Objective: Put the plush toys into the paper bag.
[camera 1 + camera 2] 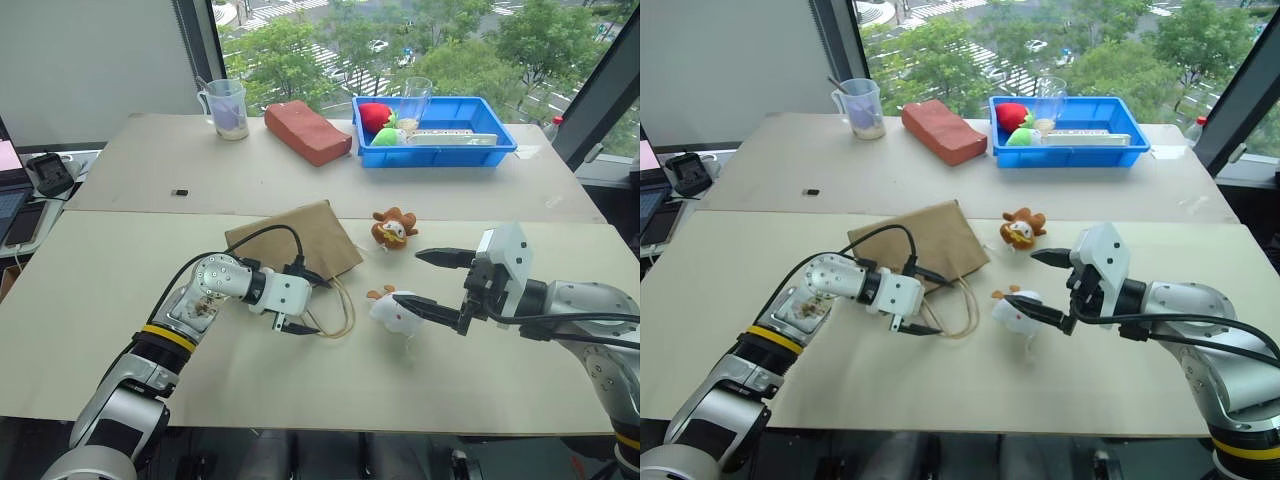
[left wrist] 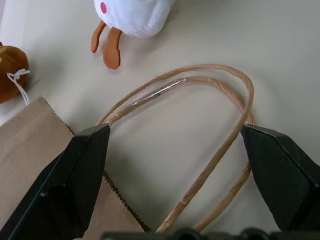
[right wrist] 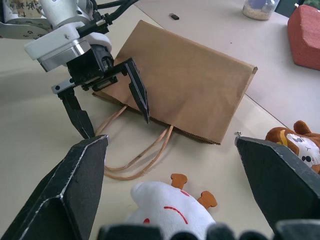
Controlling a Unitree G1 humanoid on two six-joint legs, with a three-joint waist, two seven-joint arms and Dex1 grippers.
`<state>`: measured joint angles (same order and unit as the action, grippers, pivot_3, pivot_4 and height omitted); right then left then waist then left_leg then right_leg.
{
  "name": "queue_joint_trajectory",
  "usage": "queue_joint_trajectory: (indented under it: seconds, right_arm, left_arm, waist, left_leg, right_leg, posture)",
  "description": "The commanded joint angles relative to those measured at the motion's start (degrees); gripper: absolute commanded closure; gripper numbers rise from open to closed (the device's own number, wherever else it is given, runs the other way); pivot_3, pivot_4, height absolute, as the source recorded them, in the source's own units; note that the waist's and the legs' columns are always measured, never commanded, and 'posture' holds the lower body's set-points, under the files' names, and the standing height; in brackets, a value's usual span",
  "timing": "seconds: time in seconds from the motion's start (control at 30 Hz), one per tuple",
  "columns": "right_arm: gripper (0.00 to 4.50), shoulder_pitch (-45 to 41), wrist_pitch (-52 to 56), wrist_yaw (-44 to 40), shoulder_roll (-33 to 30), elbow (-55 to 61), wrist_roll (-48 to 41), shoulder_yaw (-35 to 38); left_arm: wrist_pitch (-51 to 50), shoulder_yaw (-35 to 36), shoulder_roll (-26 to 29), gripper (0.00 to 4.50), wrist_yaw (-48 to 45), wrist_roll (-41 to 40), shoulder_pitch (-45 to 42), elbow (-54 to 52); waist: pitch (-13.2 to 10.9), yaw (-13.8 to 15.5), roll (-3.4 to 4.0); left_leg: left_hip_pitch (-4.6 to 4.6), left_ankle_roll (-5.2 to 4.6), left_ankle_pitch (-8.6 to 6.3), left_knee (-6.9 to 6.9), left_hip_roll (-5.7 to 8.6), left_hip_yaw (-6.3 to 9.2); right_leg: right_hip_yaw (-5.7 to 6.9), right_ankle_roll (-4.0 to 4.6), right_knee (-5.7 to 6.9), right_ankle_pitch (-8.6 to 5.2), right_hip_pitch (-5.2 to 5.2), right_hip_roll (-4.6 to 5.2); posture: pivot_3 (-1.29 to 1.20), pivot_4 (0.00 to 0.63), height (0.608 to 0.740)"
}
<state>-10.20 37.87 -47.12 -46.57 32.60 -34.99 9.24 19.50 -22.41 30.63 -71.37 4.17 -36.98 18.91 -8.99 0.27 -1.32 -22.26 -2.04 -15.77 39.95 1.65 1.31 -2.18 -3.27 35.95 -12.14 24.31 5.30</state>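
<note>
Two pale tables (image 1: 120,300) are standing end to end before a big window looking out on trees.

On the far table, a clear measuring jug (image 1: 226,107) is sitting toward the left, a reddish block (image 1: 306,131) is lying just beside it, and a blue tray (image 1: 436,150) is sitting toward the right edge, holding a red ball (image 1: 374,115), a green plush (image 1: 386,136) and a clear cup (image 1: 416,98).

On the near table, the left gripper (image 1: 304,304) is hanging low over the middle with its jaws spread wide, one finger on each side of the bag's handles (image 2: 210,125) and pinching nothing. The paper bag (image 1: 300,240) is lying flat near the middle of the table, its looped handles trailing toward the near edge.

The brown and orange toy (image 1: 393,228) is sitting close to the seam between the tables, just right of the bag. The white toy (image 1: 392,309) is lying nearer the front, right of the handles. The right gripper (image 1: 424,279) is hovering over the white toy, jaws spread wide and holding nothing.
</note>
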Motion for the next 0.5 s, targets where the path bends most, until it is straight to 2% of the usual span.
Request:
queue_joint_trajectory:
  seconds: [0.03,0.13,0.3,0.33,0.5]
  right_arm:
    - [0.0,-0.65,-0.55,0.13,-0.65,1.44,-0.6,1.3]
    - [0.0,-0.8,-0.12,0.35,-0.84,1.76,-0.82,1.44]
    - [0.0,-0.86,-0.01,0.33,-1.09,1.74,-0.84,1.42]
    - [0.0,-0.91,-0.06,0.26,-1.16,1.63,-0.78,1.42]
    - [0.0,-0.99,-0.22,0.0,-1.44,0.97,-0.58,1.51]
  left_arm:
    - [2.77,-0.9,-0.28,0.61,0.01,1.17,-1.69,0.66]
    - [2.39,-0.81,-1.11,1.83,-0.42,-0.1,-2.22,1.23]
    - [3.06,-0.83,-1.63,4.2,-0.81,-0.4,-2.27,1.71]
    - [2.59,-0.57,-1.77,4.47,-1.14,-1.15,-2.11,1.34]
    - [-1.25,2.01,-2.08,4.47,-4.23,-7.59,-2.36,-1.09]
  waist:
    - [0.0,0.17,0.0]
    - [0.0,0.21,0.0]
    - [0.0,0.29,0.0]
    - [0.0,0.29,0.0]
    - [0.0,0.29,0.0]
  left_leg:
    - [0.0,0.0,0.0,0.01,0.0,0.0]
    - [0.01,-0.01,-0.01,0.0,0.0,-0.01]
    - [0.0,-0.01,-0.01,0.0,0.0,0.01]
    - [0.0,-0.01,-0.01,0.0,0.0,0.0]
    - [-0.01,-0.01,-0.01,0.01,0.0,0.01]
  right_leg:
    - [0.0,0.0,-0.01,0.0,-0.01,0.0]
    - [-0.01,0.0,-0.02,0.0,-0.01,0.01]
    - [0.01,0.0,-0.02,0.0,-0.01,0.0]
    - [0.01,0.0,-0.02,0.0,-0.01,0.0]
    - [0.01,0.0,-0.02,0.0,-0.01,0.01]
  posture:
    - [0.0,0.15,0.74]
    - [0.0,0.15,0.74]
    - [0.0,0.15,0.74]
    - [0.0,0.15,0.74]
    - [0.0,0.15,0.74]
